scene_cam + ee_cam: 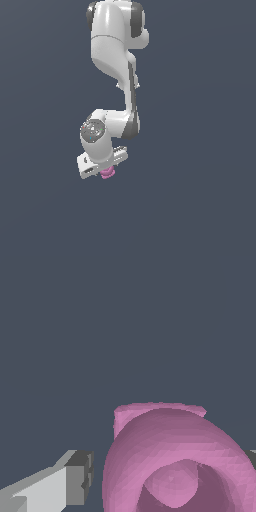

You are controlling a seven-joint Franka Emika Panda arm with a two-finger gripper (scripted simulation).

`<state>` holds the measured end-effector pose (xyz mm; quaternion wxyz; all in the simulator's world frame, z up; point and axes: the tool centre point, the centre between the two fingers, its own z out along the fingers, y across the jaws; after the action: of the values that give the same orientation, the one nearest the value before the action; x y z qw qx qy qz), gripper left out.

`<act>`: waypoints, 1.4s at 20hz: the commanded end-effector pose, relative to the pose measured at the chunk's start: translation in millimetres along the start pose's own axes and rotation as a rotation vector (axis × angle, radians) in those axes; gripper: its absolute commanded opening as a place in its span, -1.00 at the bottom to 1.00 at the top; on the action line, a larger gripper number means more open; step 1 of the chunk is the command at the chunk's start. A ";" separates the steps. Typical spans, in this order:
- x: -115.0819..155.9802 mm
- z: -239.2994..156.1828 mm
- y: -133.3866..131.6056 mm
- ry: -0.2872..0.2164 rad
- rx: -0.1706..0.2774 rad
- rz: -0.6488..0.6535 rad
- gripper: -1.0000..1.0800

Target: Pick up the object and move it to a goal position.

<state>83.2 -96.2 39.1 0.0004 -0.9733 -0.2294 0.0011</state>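
The object is a pink-purple knobbly piece with a round ringed hollow, and it fills much of the wrist view. It sits between the fingers of my gripper. One grey finger pad stands just beside it with a thin gap showing. The other finger only peeks out at the picture's edge, behind the object. The jaws look open around the object. In the exterior view the object pokes out under the white hand of the gripper.
A plain dark blue-grey ground surrounds the arm in both views. The white arm reaches down from the top of the exterior view.
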 end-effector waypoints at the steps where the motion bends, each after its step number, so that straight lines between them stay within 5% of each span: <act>1: 1.3 0.0 0.8 0.002 -0.001 0.000 0.92; 2: 1.4 -0.3 0.9 0.002 -0.001 0.000 0.92; 3: 1.4 -0.3 0.9 0.002 -0.001 0.000 -1.00; 18: -0.7 -4.7 -0.4 0.002 -0.001 0.000 -1.00; 28: -17.9 -41.5 -10.4 0.002 -0.001 0.000 -1.00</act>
<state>66.5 -95.1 72.4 0.0002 -0.9733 -0.2296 0.0005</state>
